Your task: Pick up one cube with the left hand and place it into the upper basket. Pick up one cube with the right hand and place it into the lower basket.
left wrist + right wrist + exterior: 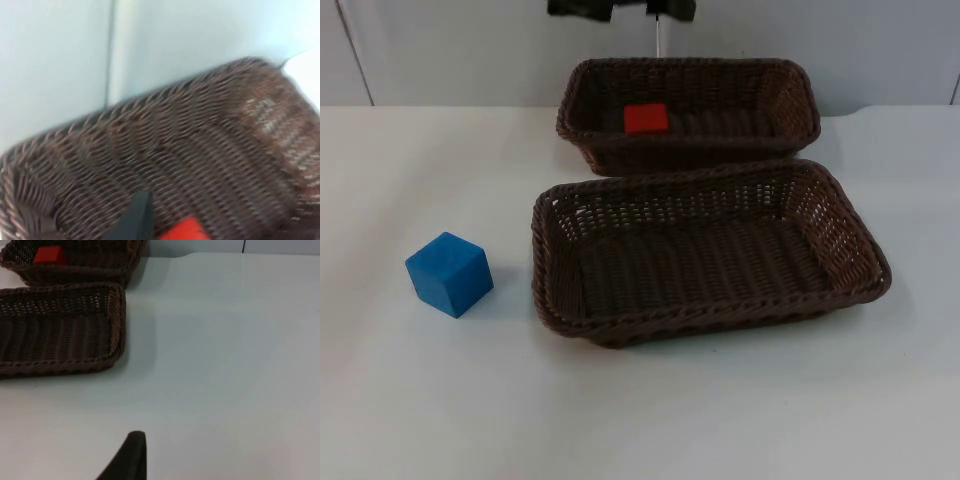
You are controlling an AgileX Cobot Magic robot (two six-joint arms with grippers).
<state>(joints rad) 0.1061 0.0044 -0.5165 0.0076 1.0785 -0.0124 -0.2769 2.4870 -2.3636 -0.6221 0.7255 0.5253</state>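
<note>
White table point(640, 420) carries two dark brown wicker baskets, long sides parallel, one behind the other and just about touching along their facing rims. The upper basket point(790, 105) sits far, close to the grey partition wall point(450, 50); the lower basket point(860, 250) sits near and slightly to the right. A red cube point(646, 118) lies flat on the floor of the upper basket, left of its middle, apart from the walls. A blue cube point(449, 273) stands on the bare table, left of the lower basket and apart from its rim, turned so one edge faces the camera. Left gripper point(137, 220) hangs over the upper basket, its black fingertip just beside the red cube; its jaws stand open. Right gripper point(127, 457) hangs over bare table, to the right of both baskets and well apart from the blue cube; one black fingertip shows, jaw state cannot be told. Lower basket holds no cube.
</note>
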